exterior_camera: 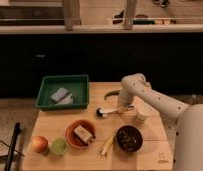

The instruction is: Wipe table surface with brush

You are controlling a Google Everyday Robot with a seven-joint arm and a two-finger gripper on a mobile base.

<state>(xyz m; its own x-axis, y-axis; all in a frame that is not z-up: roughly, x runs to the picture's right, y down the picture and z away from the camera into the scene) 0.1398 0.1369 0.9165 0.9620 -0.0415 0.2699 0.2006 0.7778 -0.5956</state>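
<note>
Gripper [126,108] low over tan plank table surface [155,145], pinched shut on white handle of brush [111,111]. Bristle head resting on wood just left of it. Green tray [45,100] farther left, dark bowl [129,138] nearer camera. Dark cabinets [95,60] behind, speckled floor [10,107] alongside.

no legible text, tiny illegible mark [163,159] on table surface [55,126]

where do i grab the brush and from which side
Grip the brush by its slim white handle, near the end farthest from the dark head, coming down from above. It lies flat on the table, so the narrow handle fits between the jaws and the bristles stay free to wipe. The gripper sits at that end, shut on the handle.
</note>
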